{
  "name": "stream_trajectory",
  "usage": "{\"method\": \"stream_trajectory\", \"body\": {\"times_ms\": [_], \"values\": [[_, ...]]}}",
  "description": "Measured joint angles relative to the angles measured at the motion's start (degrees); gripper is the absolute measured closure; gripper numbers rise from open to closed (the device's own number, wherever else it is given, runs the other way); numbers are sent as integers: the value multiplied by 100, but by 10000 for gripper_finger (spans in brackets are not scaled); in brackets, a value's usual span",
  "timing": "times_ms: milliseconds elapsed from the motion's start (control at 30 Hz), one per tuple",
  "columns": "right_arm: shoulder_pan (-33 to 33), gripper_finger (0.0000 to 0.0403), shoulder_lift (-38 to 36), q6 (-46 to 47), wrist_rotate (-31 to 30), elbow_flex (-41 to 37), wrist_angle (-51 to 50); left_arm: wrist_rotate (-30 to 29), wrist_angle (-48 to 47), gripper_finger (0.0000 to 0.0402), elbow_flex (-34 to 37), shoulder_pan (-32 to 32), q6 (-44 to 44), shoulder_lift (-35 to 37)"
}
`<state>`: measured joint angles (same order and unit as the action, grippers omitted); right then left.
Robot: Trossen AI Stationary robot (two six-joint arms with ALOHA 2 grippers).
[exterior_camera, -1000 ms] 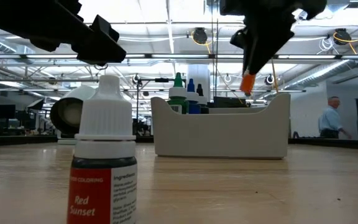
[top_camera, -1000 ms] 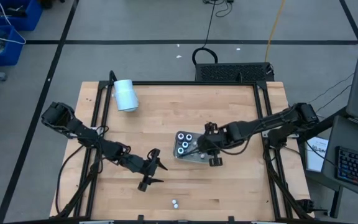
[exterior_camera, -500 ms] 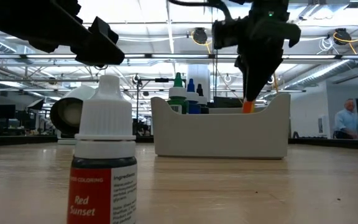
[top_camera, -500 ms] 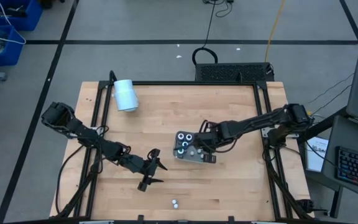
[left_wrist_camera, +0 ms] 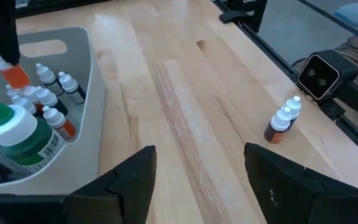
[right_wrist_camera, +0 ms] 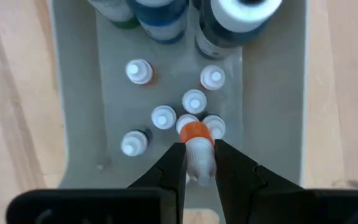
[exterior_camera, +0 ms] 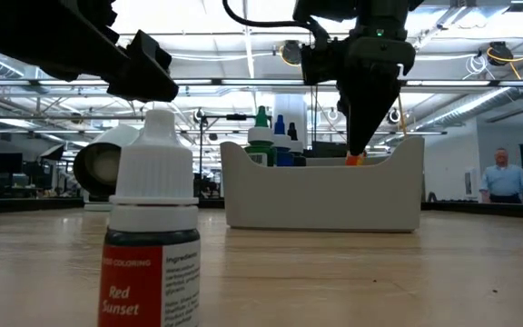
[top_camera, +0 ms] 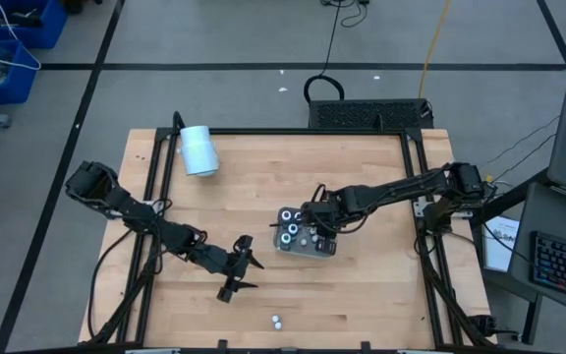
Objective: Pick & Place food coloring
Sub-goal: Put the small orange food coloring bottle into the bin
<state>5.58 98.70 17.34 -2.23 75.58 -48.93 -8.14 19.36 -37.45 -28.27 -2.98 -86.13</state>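
Observation:
My right gripper (top_camera: 317, 234) is shut on a small orange food coloring bottle (right_wrist_camera: 195, 140) over the grey tray (top_camera: 312, 250) at mid table. In the low view the bottle's orange end (exterior_camera: 354, 159) is level with the tray's rim. The tray holds four bigger bottles (top_camera: 291, 226) and several small white-capped ones (right_wrist_camera: 163, 117), all standing on its floor. Two more small bottles (top_camera: 276, 321) stand on the table near the front edge; one reads "Red Sunset" (exterior_camera: 152, 245). My left gripper (top_camera: 240, 265) is open and empty, left of the tray. My right gripper pinches the small bottle's white upper end (right_wrist_camera: 198, 163) between its two fingers, from above, pointing down. The orange body (right_wrist_camera: 194, 131) hangs below the fingers, upright, over the small bottles in the tray. Whether it touches the tray floor, I cannot tell.
A large white cylinder (top_camera: 199, 150) lies at the table's far left. Bare wood lies between the tray and the two loose bottles (left_wrist_camera: 283, 119). A person (exterior_camera: 498, 177) stands in the room far behind the table.
My right gripper has gone toward the table's left, over the tray, and down, still shut on the orange bottle. The bottle has dropped from well above the tray's rim to the level of the rim.

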Motion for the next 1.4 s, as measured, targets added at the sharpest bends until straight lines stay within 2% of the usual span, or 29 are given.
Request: {"method": "stream_trajectory", "body": {"times_ms": [267,467,767,1200,1400], "values": [[0,346,160,-9,79,-5,-42,2,-35,156,0,0,-37,0],[9,346,95,-24,-101,-6,-148,2,-37,156,0,0,-34,0],[11,346,24,-46,-84,-6,-671,2,-31,156,0,0,-33,0],[9,346,24,-101,-68,-6,-506,-96,22,156,0,0,-122,0],[9,346,24,156,-68,-6,-465,-99,37,156,0,0,-171,0]]}}
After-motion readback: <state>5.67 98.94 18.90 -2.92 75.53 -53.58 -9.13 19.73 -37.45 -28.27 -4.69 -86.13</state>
